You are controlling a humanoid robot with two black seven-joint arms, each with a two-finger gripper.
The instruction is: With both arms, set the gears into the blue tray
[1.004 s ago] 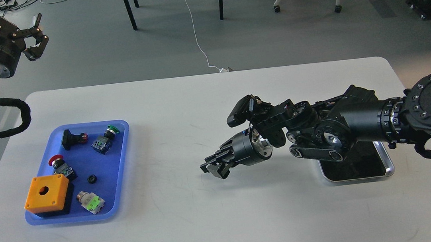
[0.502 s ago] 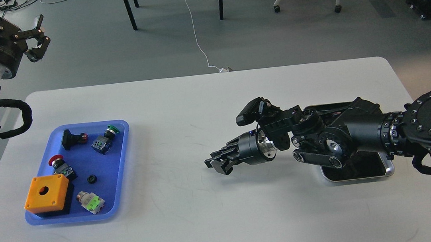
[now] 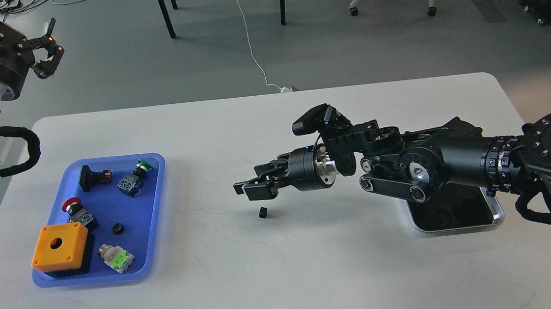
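Note:
The blue tray lies at the table's left. One small black gear rests inside it, among several push-button switches. A second gear lies on the white table top, right of the tray and just below my right gripper. That gripper reaches in from the right, hovers above the table with its fingers apart, and holds nothing. My left gripper is raised beyond the table's far left corner, fingers spread and empty.
An orange box with a round hole fills the tray's near left corner. A shiny silver tray with a dark inside sits under my right forearm. Chair and table legs stand on the floor beyond the far edge.
My right gripper has moved left and a little up. The gear it carried now lies on the table beneath it. The left arm has barely moved.

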